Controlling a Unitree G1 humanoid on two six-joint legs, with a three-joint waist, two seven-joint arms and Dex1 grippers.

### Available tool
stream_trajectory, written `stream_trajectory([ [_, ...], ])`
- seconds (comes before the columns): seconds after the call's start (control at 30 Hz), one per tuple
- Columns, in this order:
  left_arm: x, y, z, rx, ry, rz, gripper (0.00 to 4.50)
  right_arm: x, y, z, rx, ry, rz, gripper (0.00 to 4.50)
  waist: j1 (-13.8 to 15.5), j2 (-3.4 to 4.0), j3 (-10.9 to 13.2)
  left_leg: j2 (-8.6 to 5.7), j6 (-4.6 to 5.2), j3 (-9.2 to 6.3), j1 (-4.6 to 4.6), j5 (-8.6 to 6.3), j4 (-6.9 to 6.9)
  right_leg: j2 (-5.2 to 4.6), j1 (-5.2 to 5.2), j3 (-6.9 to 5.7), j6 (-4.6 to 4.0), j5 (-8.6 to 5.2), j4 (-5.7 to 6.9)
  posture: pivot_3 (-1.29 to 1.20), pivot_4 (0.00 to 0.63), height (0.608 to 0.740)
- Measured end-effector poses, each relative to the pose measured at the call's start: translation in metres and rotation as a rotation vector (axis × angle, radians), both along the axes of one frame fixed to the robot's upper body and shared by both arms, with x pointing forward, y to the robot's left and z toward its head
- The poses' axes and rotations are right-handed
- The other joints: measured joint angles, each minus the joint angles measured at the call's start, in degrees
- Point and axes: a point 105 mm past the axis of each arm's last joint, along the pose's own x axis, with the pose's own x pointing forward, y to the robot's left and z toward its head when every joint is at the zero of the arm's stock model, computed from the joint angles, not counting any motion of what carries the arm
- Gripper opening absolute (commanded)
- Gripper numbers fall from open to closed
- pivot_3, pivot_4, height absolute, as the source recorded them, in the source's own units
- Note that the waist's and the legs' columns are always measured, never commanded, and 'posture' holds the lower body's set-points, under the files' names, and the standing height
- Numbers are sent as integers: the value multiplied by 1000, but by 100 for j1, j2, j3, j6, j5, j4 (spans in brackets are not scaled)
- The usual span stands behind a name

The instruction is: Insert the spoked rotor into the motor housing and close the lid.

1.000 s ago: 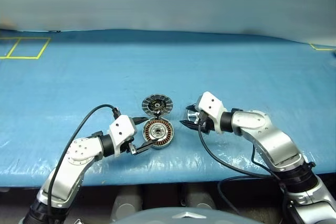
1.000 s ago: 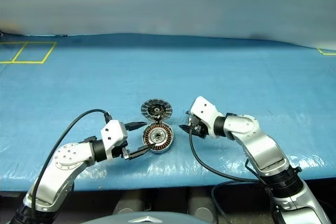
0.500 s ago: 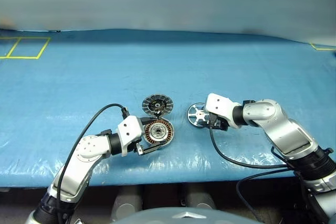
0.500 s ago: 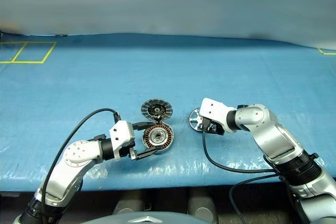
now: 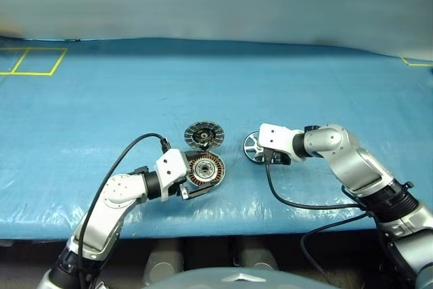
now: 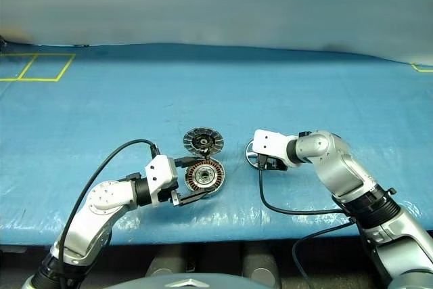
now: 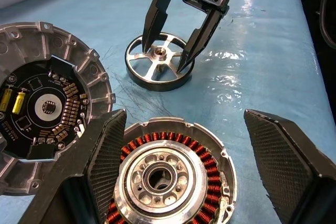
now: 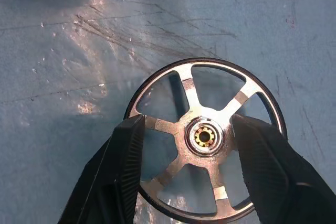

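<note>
Right pincer (image 7: 170, 51) moved over to the small silver spoked wheel (image 8: 206, 139), open, fingers inside its rim | wheel flat on blue table (image 5: 101, 113), beside round copper-wound metal cup (image 7: 168, 179) | left pincer (image 5: 197, 175) open around cup | grey lid (image 5: 203, 134) lies open behind

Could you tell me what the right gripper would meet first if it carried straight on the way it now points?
Most likely the spoked rotor: the right gripper points down at it with open fingers either side of the hub, tips seemingly inside the rim, though depth is unclear.
</note>
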Motion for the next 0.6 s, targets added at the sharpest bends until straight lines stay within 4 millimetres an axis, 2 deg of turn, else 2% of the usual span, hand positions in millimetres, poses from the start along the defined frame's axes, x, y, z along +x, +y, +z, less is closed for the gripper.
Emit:
stream_trajectory([
  [0.6, 0, 2, -4, 7, -3, 15, 3831, 6, -10, 2, -78, -2, 16, 2781, 10, 0, -1, 0, 0, 0, 1, 0, 5, -1, 3, 0, 2, 2, 0, 0, 150, 740],
])
